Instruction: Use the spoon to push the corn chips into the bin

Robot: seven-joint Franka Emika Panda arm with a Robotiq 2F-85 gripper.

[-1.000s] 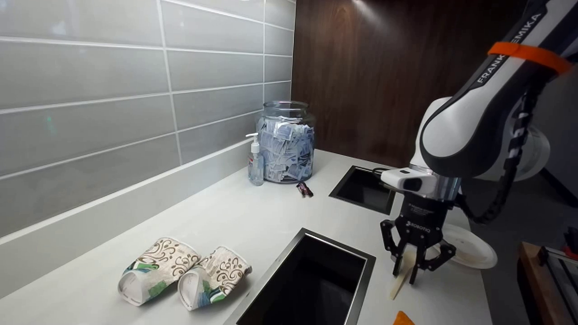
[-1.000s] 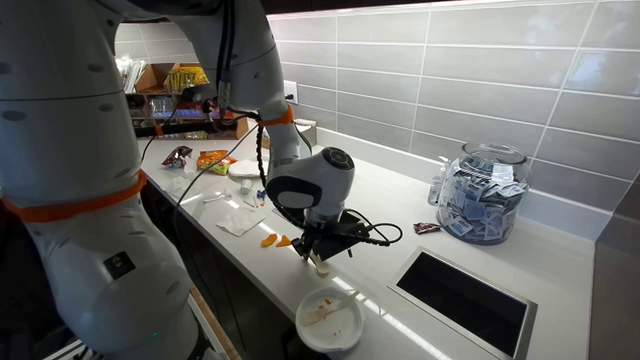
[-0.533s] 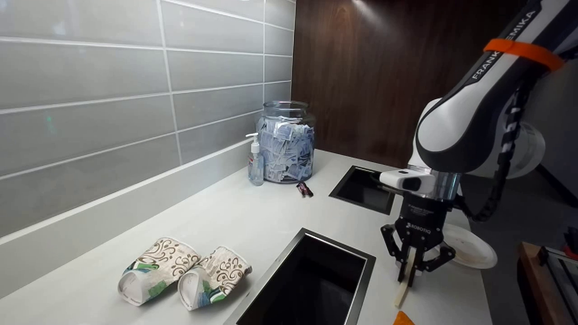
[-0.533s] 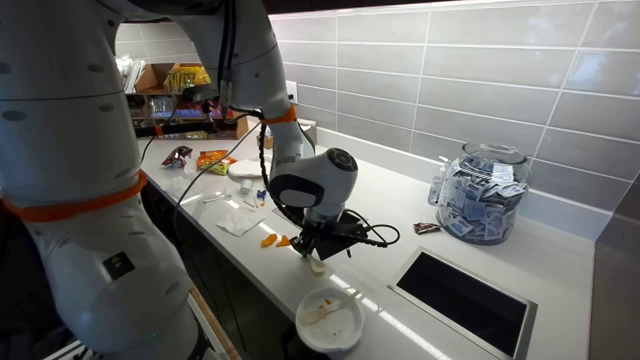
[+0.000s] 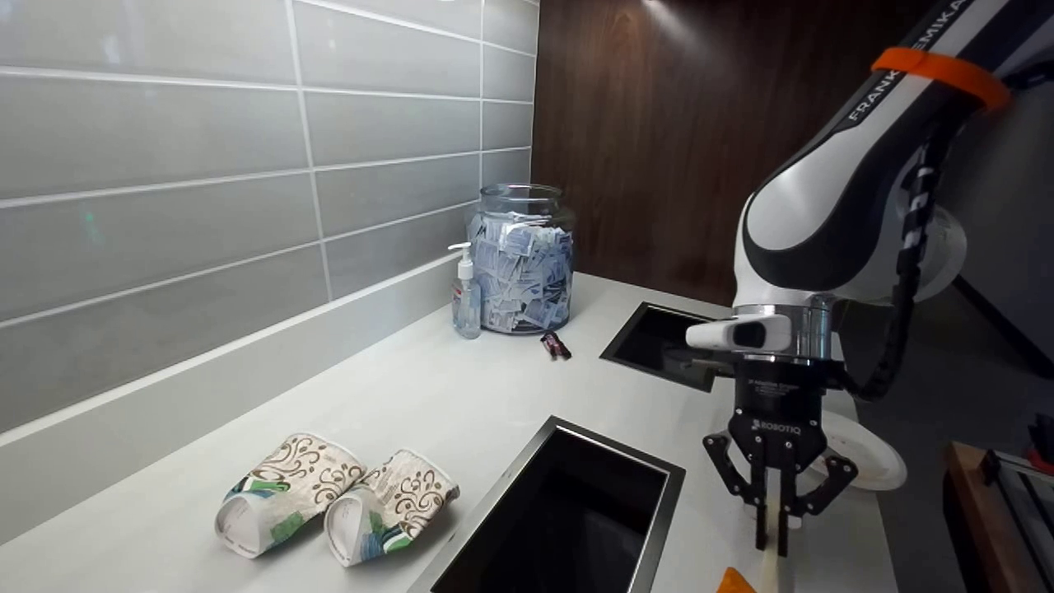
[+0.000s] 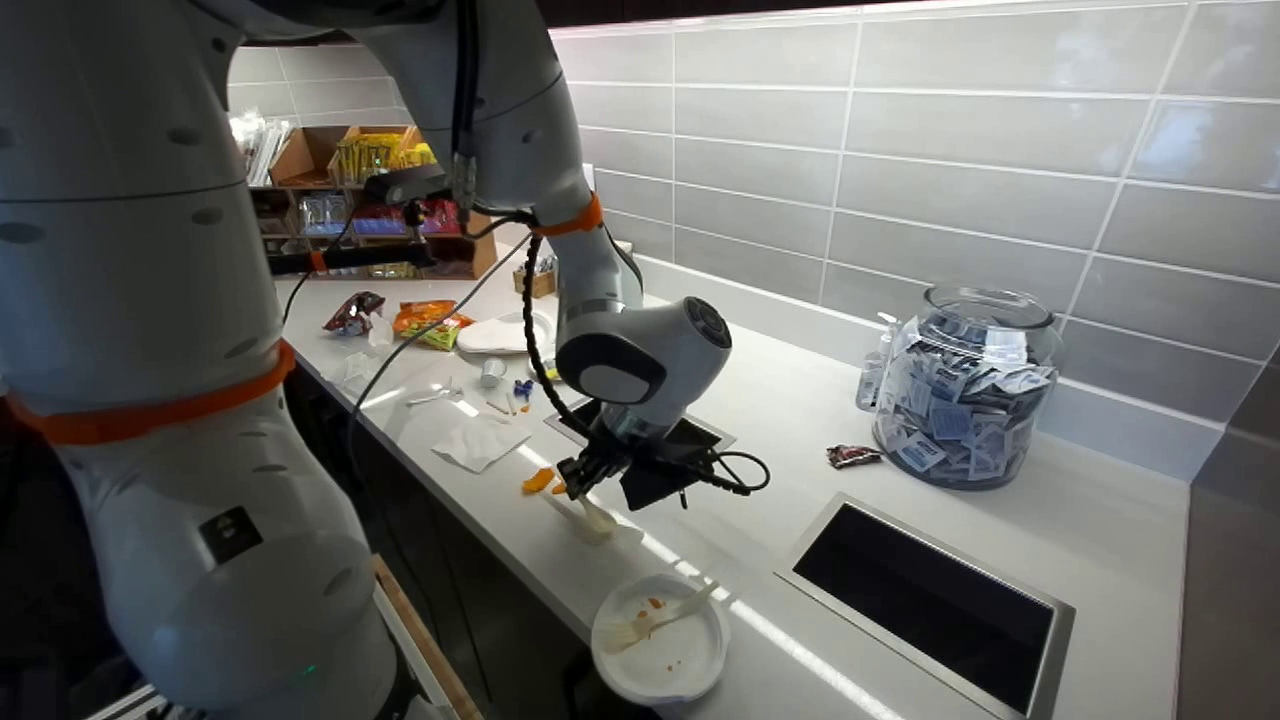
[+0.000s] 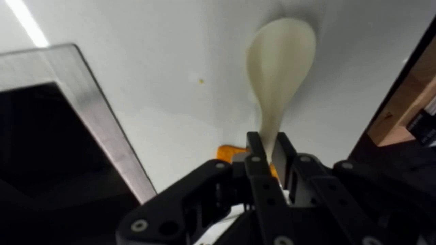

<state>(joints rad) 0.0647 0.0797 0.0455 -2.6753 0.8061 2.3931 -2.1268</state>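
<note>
Pinched by its slim handle between the black fingers of the gripper (image 7: 267,144), the spoon (image 7: 282,51) is smooth and pale cream, its bowl a broad oval low over the glossy white counter (image 5: 486,387); contact with that surface cannot be judged. The corn chips (image 6: 538,480), orange and rough-edged, lie just left of the gripper in an exterior view, one partly blocked by it; the wrist view has orange showing behind the fingers. Nearer than the spoon sits a round white plate (image 6: 675,682) with a pale fork (image 6: 640,630) and orange crumbs (image 6: 655,603). A steel-framed dark rectangle (image 5: 659,527) lies left of the gripper, largely covered by the arm (image 6: 640,360) in an exterior view, where a second framed rectangle (image 6: 1043,660) shows plainly at right. Far back stand a clear glass jar (image 5: 522,189) packed with blue-white sachets (image 5: 523,276) and a see-through pump bottle (image 5: 467,305), a dark red wrapper (image 5: 555,346) near them. Two crumpled, swirl-patterned paper cups (image 5: 300,482) at near left, and an orange snack bag (image 6: 430,322) beyond a thin white napkin (image 6: 478,442), each appear in an exterior view but not in both.
</note>
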